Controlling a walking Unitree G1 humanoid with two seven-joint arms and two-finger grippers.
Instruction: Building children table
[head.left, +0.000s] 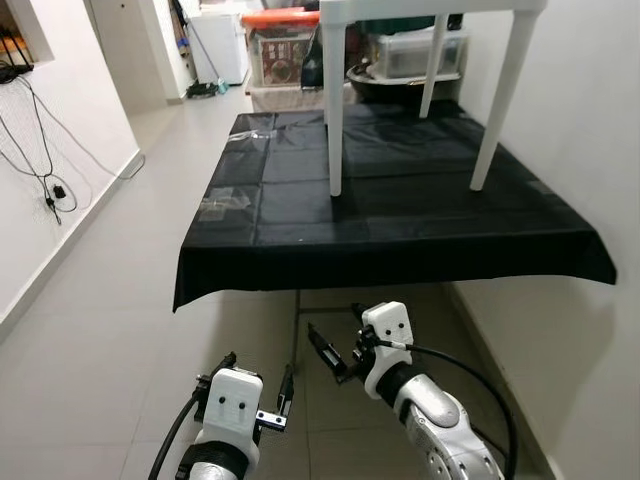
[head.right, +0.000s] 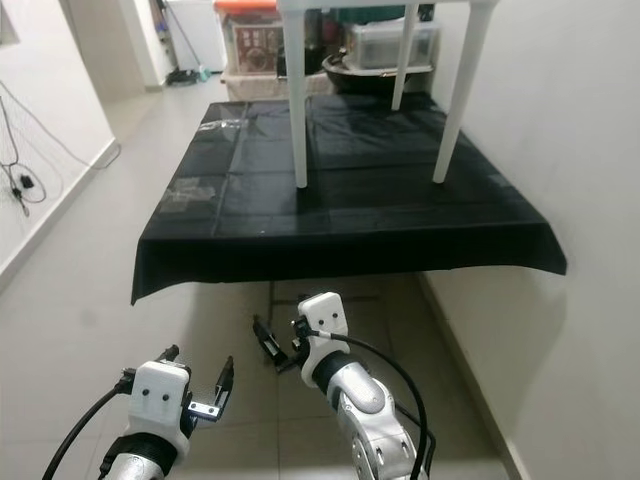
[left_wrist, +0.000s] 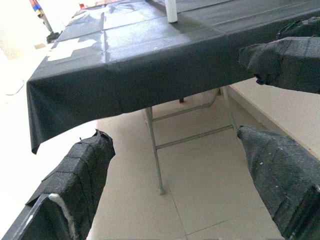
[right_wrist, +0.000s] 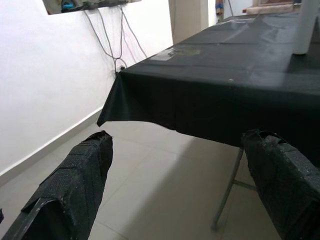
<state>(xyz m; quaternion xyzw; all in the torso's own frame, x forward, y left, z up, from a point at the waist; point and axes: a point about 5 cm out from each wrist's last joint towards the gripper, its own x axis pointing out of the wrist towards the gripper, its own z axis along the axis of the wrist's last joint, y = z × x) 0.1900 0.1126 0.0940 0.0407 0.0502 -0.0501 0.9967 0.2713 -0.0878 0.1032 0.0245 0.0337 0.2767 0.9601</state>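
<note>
On the black-cloth-covered folding table: white plastic children's table standing upright on its legs, looks assembled.
Left gripper and right gripper both are held up above table-top height, short of the cloth edge, fingers spread, holding nothing. White table sits ahead of both, legs vertical; right gripper is nearer, judging by the head views.

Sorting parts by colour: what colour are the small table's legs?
White. The small table's legs stand on the black tablecloth, clearest in the left eye view.
</note>
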